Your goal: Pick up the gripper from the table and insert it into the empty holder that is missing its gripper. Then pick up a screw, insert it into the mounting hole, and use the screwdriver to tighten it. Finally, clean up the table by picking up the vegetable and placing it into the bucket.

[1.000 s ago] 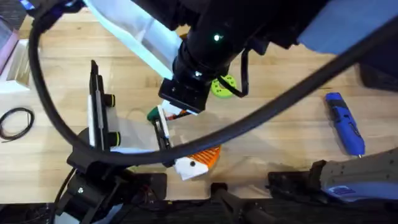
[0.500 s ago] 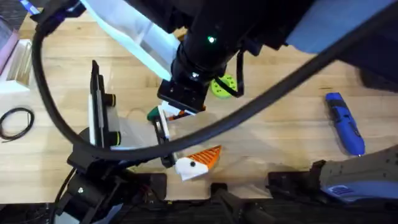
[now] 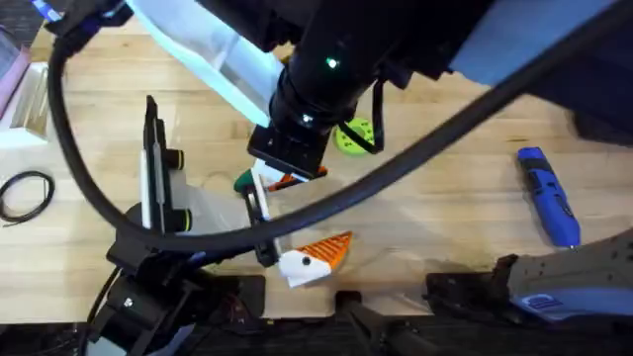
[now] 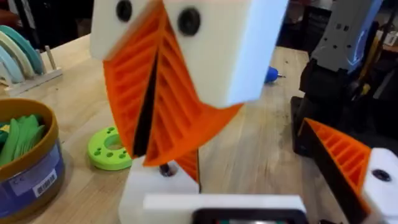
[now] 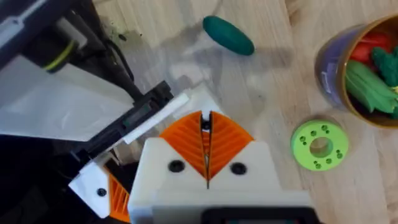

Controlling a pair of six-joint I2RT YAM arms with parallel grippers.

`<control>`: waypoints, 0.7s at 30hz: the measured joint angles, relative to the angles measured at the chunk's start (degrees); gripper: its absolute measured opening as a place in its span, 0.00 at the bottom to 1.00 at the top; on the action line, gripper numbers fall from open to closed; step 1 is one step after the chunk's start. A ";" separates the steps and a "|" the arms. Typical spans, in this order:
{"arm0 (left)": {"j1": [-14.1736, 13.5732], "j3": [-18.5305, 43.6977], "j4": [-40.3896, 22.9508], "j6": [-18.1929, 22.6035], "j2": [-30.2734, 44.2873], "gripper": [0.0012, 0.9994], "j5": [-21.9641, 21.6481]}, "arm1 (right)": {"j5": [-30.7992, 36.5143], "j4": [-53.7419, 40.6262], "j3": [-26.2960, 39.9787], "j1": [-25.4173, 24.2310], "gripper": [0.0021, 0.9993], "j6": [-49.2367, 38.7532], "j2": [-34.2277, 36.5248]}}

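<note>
The right gripper [image 5: 206, 163] is seen with its orange pads pressed together, nothing between them, above the wooden table [image 3: 445, 213]. The left gripper [image 3: 312, 255] is seen low near the table's front edge; its fingers are apart. The green vegetable [image 5: 228, 35] is lying on the table, near the bucket [image 5: 360, 68] w/ toy produce inside. The lime disc [image 5: 319, 145] is placed beside the bucket. The blue screwdriver [image 3: 547, 195] is lying far on the right side.
</note>
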 joint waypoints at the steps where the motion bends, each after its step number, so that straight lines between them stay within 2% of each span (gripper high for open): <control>1: 0.00 0.01 0.00 0.00 0.00 0.99 0.00 | 0.01 0.11 0.00 -0.07 0.00 0.00 0.00; 21: 0.00 0.00 -0.07 -0.55 0.00 0.99 0.09 | 0.21 -1.86 0.15 -0.25 0.00 0.48 0.00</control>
